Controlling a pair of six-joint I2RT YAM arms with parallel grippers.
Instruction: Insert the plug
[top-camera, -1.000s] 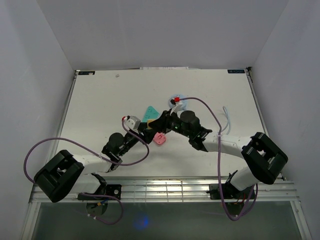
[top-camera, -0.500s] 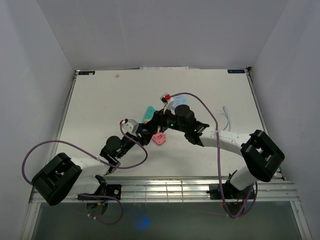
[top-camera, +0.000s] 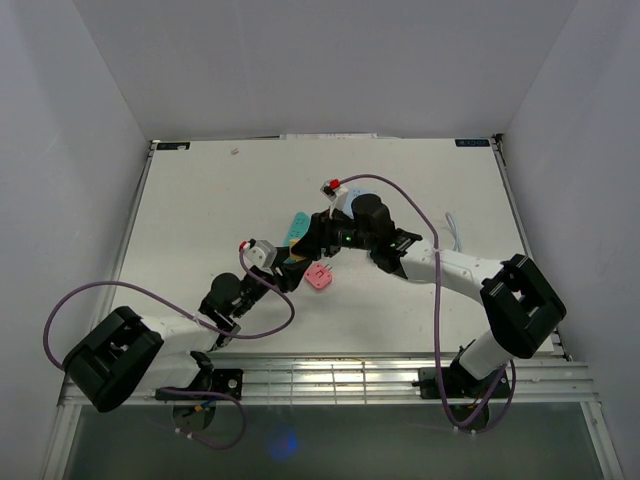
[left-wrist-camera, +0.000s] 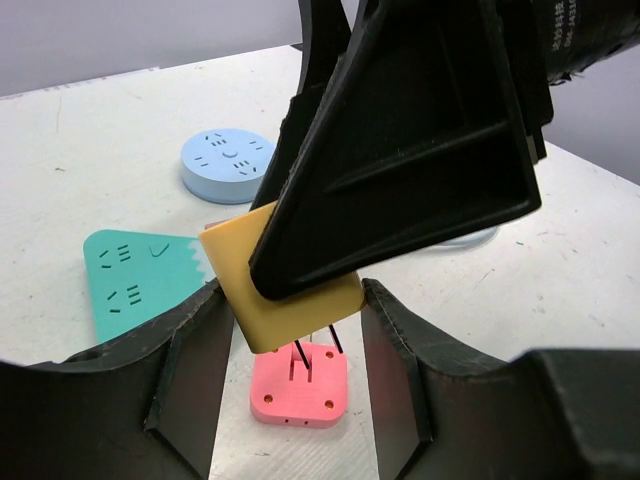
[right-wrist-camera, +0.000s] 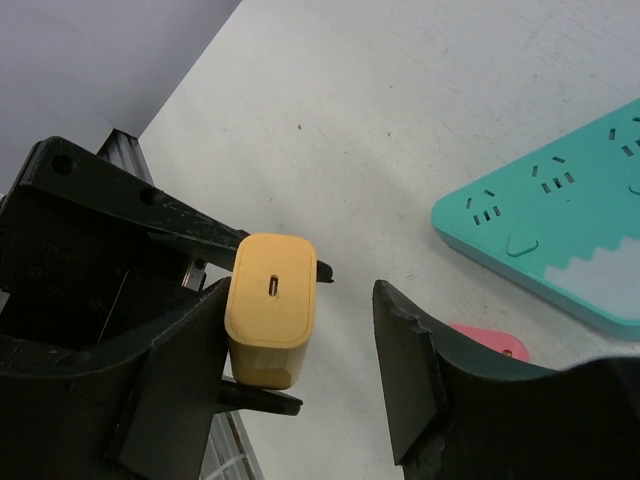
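Observation:
A yellow plug (left-wrist-camera: 240, 290) sits between the fingers of my left gripper (left-wrist-camera: 290, 370), which is shut on it. Its two black prongs point down well above a pink square socket (left-wrist-camera: 300, 390) lying on the table. My right gripper (right-wrist-camera: 300, 370) is open. Its left finger lies against the plug (right-wrist-camera: 270, 300) and its right finger stands clear of it. In the top view both grippers meet at the plug (top-camera: 292, 263), just left of the pink socket (top-camera: 319, 277). The prong tips do not touch the socket.
A teal triangular power strip (left-wrist-camera: 130, 275) lies just beyond the pink socket. A round blue socket (left-wrist-camera: 228, 163) lies farther back, partly under the right arm in the top view. A white cable (top-camera: 455, 235) lies at the right. Purple cables loop off both arms.
My right gripper has turned a little. My left gripper stays beside the pink socket.

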